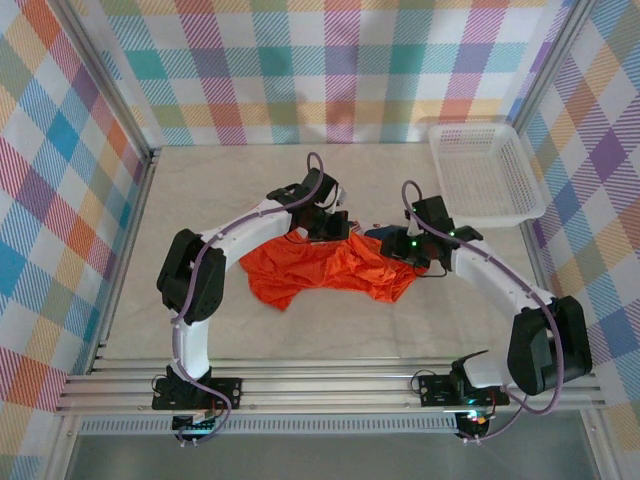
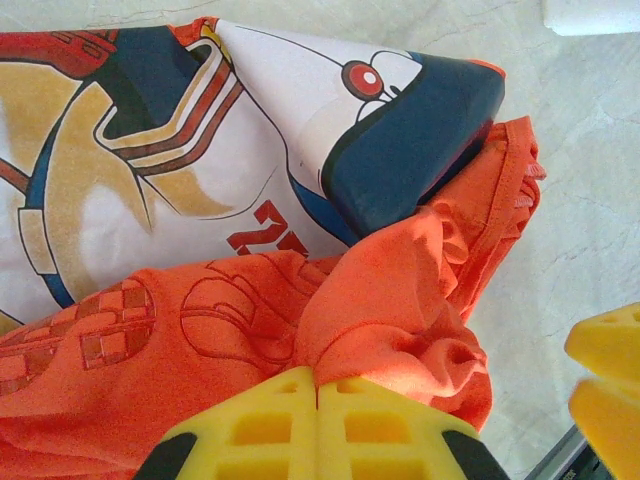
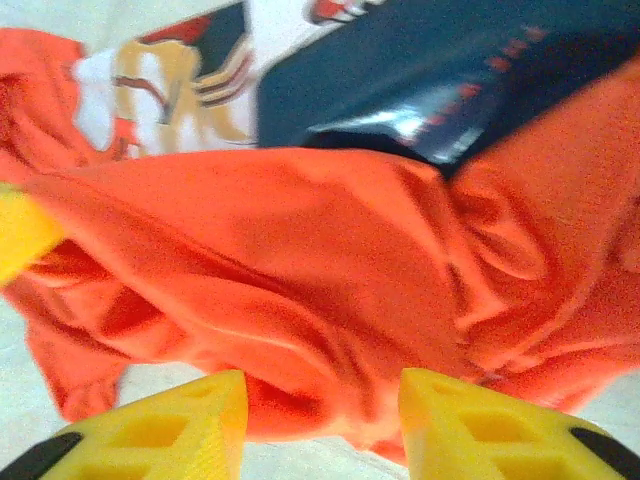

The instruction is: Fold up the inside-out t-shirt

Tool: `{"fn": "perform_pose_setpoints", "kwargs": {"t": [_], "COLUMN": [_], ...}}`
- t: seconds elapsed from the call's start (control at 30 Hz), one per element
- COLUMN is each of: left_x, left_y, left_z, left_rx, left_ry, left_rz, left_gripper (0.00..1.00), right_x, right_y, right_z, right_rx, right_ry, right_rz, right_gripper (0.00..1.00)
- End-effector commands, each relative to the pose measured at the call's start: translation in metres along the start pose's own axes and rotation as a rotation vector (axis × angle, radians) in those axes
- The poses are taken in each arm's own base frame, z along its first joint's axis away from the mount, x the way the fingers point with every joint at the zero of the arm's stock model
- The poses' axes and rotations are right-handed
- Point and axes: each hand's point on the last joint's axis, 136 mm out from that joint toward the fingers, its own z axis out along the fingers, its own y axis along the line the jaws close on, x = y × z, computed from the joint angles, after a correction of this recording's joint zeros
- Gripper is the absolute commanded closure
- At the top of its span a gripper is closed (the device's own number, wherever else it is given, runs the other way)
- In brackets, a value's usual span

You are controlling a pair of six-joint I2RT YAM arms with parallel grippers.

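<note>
At the near edge of the table (image 1: 400,330), the two arms rise from their bases and bow inward: the left arm (image 1: 195,285) with its elbow out to the left, the right arm (image 1: 500,290) with its elbow out to the right, both reaching forward and down. Between them, mid-table, the inside-out t-shirt (image 1: 320,270) lies in a crumpled heap, so I judge the step to be spreading it flat ahead of any fold. At its far edge the left gripper (image 2: 318,420) is pinched shut on bunched orange cloth, below the coloured print (image 2: 150,180). The right gripper (image 3: 320,420) stands part open with loose fabric between its jaws and nothing clamped. It probably needs a fresh hold on a hem or sleeve next, then a pull apart. Beyond, a white basket (image 1: 480,170) sits at the far right
</note>
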Motion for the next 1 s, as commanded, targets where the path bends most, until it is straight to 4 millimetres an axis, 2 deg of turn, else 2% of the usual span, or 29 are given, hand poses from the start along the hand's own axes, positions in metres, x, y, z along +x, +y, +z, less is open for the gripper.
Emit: {"fn": "perform_pose_setpoints", "kwargs": {"t": [0.0,0.13,0.23,0.27,0.37,0.43,0.47,0.53,0.63,0.67,0.77,0.83,0.9,0.97], "left_x": [-0.001,-0.001,-0.002,-0.002,-0.002,-0.001,-0.001,-0.002,-0.003,-0.002,-0.004,-0.005,-0.006,-0.004], "left_y": [0.000,0.001,-0.001,-0.001,0.001,0.004,0.005,0.009,0.010,0.010,0.005,0.000,-0.008,-0.019], "left_z": [0.002,0.002,0.000,-0.001,-0.004,-0.007,-0.008,-0.009,-0.009,-0.007,-0.007,-0.011,-0.020,-0.029], "left_rx": [-0.015,-0.019,-0.017,-0.018,-0.031,-0.053,-0.064,-0.085,-0.090,-0.085,-0.057,-0.037,-0.010,0.046], "left_ry": [0.000,0.001,-0.001,-0.001,-0.002,0.000,-0.002,-0.008,-0.010,-0.009,-0.018,-0.030,-0.047,-0.062], "left_rz": [-0.006,-0.006,-0.003,-0.001,0.008,0.020,0.027,0.036,0.036,0.034,0.035,0.039,0.054,0.081], "left_gripper": [1.00,1.00,1.00,1.00,1.00,1.00,1.00,1.00,1.00,1.00,1.00,1.00,0.78,0.62], "right_x": [0.002,0.003,-0.001,-0.004,-0.016,-0.024,-0.027,-0.033,-0.033,-0.031,-0.027,-0.023,-0.018,-0.016], "right_y": [0.019,0.035,0.032,0.030,0.018,0.015,0.013,0.005,-0.005,-0.007,0.008,0.020,0.026,0.023], "right_z": [0.018,0.042,0.057,0.060,0.058,0.044,0.037,0.020,0.006,0.005,-0.001,-0.005,-0.006,-0.003], "right_rx": [-0.036,-0.036,0.011,0.029,0.116,0.123,0.123,0.125,0.072,0.008,-0.307,-0.423,-0.481,-0.466], "right_ry": [0.038,0.076,0.092,0.092,0.068,0.040,0.027,-0.005,-0.008,-0.002,0.026,0.048,0.070,0.078], "right_rz": [-0.067,-0.122,-0.129,-0.127,-0.118,-0.102,-0.099,-0.091,-0.055,-0.023,0.102,0.112,0.106,0.113], "right_gripper": [0.47,0.36,0.34,0.37,0.79,0.97,1.00,1.00,1.00,1.00,1.00,1.00,1.00,1.00]}}
